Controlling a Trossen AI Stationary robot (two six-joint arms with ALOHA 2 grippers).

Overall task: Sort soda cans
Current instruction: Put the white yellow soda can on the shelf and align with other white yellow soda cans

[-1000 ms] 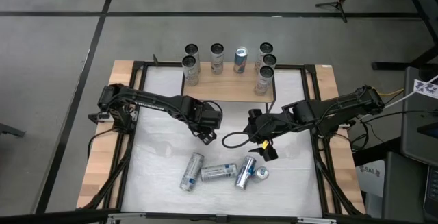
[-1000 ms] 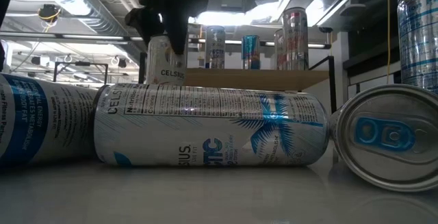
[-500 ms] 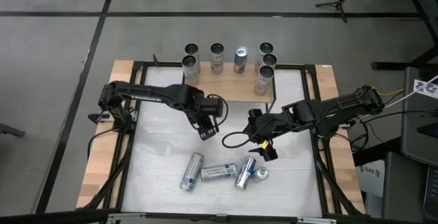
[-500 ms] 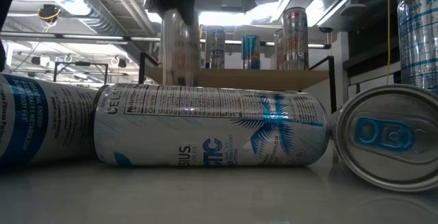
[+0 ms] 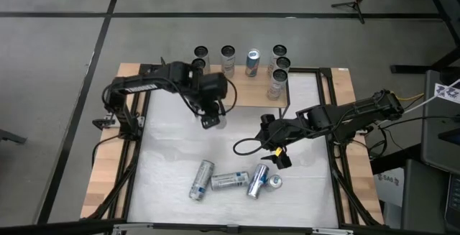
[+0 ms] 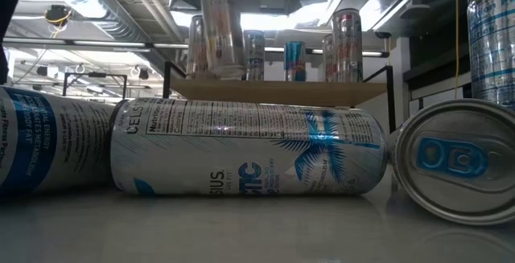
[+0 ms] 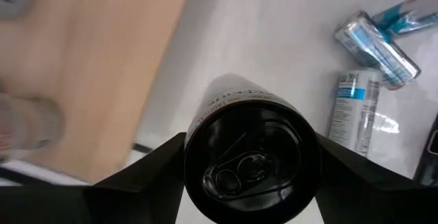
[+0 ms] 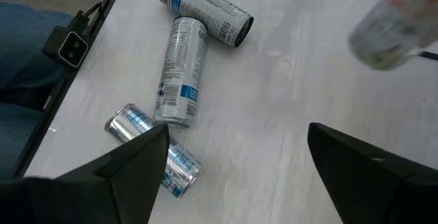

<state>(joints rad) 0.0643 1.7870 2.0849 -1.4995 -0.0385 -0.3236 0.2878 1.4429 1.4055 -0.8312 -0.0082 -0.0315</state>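
**Left hand carries a can near the shelf; right hand waits apart**

Your left hand (image 5: 210, 117) is clamped on an upright soda can (image 7: 248, 148), dark top with pull tab facing the wrist camera, one finger (image 7: 147, 176) on either side of it. From above, hand and can sit just in front of the left end of the wooden shelf (image 5: 244, 93) at the back of the worktop (image 5: 172, 149). In the low view the held can (image 6: 219, 26) hangs clear of the worktop, upright, its base about level with the shelf top.

On and behind the shelf stand the sorted cans (image 5: 228, 60): upright in a loose row, most with dark tops, one blue-labelled (image 5: 252, 62) near the middle, and a front-to-back line of three toward the right end (image 5: 277, 84).

Front middle of the worktop: a cluster of loose cans. Leftmost lies on its side, tilted (image 5: 201, 180); beside it one lies across, blue and white label (image 5: 230, 181); next, another on its side (image 5: 257, 180), touching or almost touching a last one with its blue-tabbed end showing (image 5: 274, 182).

Your right hand (image 5: 279, 156) hovers well above that cluster, over its right end, fingers (image 8: 130, 176) spread apart, nothing between them. Its wrist view looks down on three of the lying cans.
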